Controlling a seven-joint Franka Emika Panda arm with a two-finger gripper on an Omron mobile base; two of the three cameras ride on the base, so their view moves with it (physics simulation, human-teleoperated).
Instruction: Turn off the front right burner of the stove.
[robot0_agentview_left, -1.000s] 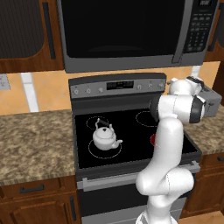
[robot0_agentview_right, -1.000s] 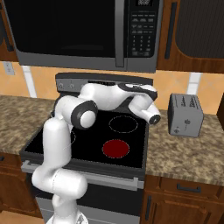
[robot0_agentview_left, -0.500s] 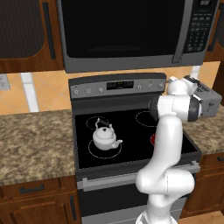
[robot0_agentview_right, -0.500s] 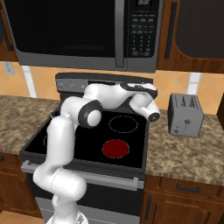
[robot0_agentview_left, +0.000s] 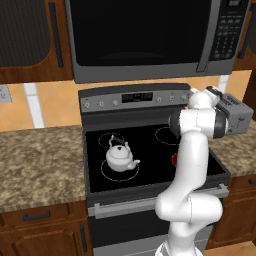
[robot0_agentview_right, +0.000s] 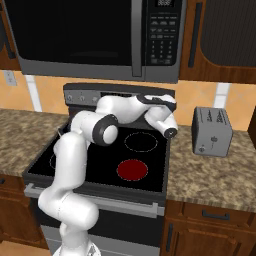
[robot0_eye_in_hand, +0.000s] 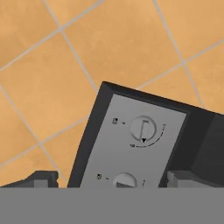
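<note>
The stove (robot0_agentview_right: 95, 165) is finished with a smooth black glass top and a raised grey metal panel (robot0_agentview_left: 135, 97) along its back edge, on which small round knobs are mounted. The front right burner (robot0_agentview_right: 133, 170) is presented as a flat round zone filled solid red, near the front right corner of the glass; the other zones are outlined as thin white rings. A small rounded white kettle (robot0_agentview_left: 119, 157) is seated on the front left ring. A boxy grey toaster (robot0_agentview_right: 212, 131) is positioned on the mottled granite counter (robot0_agentview_right: 215, 172), near the stove's right edge.

In the hand view, the right end of the panel is seen against orange tiled wall (robot0_eye_in_hand: 57, 61). One round knob (robot0_eye_in_hand: 143, 129) with a straight ridge is centred, and a second knob (robot0_eye_in_hand: 124, 180) is partly cut off below it. The gripper (robot0_eye_in_hand: 112, 179) is held apart, its dark fingertips (robot0_eye_in_hand: 41, 178) set wide; nothing is grasped or touched.
</note>
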